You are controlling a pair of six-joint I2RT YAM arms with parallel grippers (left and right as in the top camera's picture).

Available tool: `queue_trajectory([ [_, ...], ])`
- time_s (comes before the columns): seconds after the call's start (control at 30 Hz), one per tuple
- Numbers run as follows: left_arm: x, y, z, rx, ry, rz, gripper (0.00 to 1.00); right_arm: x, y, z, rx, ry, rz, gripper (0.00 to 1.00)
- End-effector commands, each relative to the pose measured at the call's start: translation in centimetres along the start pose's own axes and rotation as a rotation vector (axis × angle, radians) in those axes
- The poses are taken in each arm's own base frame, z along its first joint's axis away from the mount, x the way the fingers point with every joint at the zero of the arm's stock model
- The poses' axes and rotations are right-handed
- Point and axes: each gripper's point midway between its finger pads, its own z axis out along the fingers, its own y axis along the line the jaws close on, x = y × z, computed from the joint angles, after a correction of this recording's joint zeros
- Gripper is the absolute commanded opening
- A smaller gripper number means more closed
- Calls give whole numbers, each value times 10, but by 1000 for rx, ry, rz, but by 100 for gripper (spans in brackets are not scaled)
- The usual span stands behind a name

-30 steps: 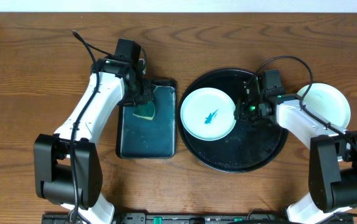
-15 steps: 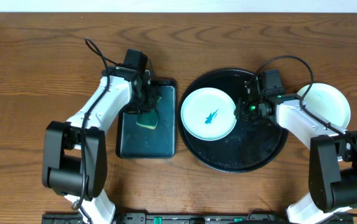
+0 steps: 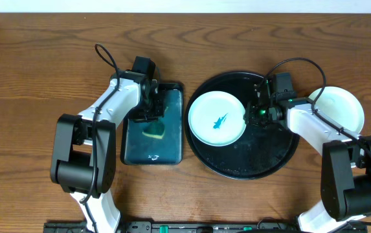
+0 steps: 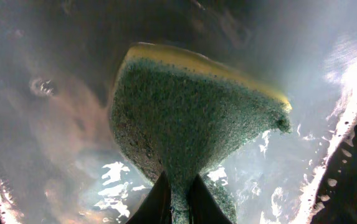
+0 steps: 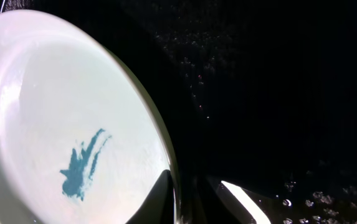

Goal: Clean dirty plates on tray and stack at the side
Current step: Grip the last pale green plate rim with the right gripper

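1. While the dirty plate [image 3: 216,120] lies in the left half of the black tray [image 3: 263,158] with a teal smear at its centre, its only restraint is a pinch at the right rim. The right hand [image 3: 250,116] is closed narrow there, one finger above and one below. With so shallow a hold, a push from the sponge could pivot the plate or pull it out of the fingers.
2. The tray is glossy and speckled with droplets, so a plate that comes loose would likely skate towards the raised rim, or ride up onto it.
3. The sponge [image 4: 190,118] is gripped near its middle in the closed left hand [image 4: 177,193]. It is lowered into the small dark tray [image 3: 133,145], green scouring face towards the wrist camera. Held like this, it may fold or twist under pressure and wipe with an edge, which would leave the smear only half removed.
4. Water is pooled in the small tray, and I judge the sponge to be wet. It could drip onto the table [image 3: 30,65] on the way across.
5. The left arm must reach rightwards to a plate the right hand is already gripping, so the two hands could collide over it.
6. A pale plate [image 3: 344,107] lies on the table just beside the tray, partly under the right arm. A wide elbow swing could knock it.
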Motion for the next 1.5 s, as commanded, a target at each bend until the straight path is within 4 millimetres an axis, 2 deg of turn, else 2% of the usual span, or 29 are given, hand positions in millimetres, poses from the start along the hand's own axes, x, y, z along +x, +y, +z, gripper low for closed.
queue_trajectory([
  [0.0, 10, 8, 25, -29, 69, -8, 8, 3, -2, 3, 12, 11, 5, 12],
  [0.2, 10, 8, 25, -29, 69, -8, 8, 3, -2, 3, 12, 11, 5, 18],
  [0.33, 10, 8, 25, -29, 69, -8, 8, 3, -2, 3, 12, 11, 5, 19],
  [0.5, 10, 8, 25, -29, 69, -8, 8, 4, -2, 3, 13, 14, 6, 13],
  [0.97, 10, 8, 25, -29, 69, -20, 8, 12, -5, 3, 26, 44, 17, 11],
  [1.1, 9, 8, 23, -29, 66, -29, 8, 11, -8, 3, 43, 38, 17, 8],
  [1.2, 7, 7, 17, -27, 60, -28, 8, 11, -9, 3, 46, 37, 16, 8],
  [1.37, -3, 0, -12, -5, -17, -17, 8, 12, -6, 4, 46, 40, 7, 8],
  [1.47, -8, -5, -31, 11, -72, -9, 8, 13, -5, 5, 55, 40, -5, 2],
])
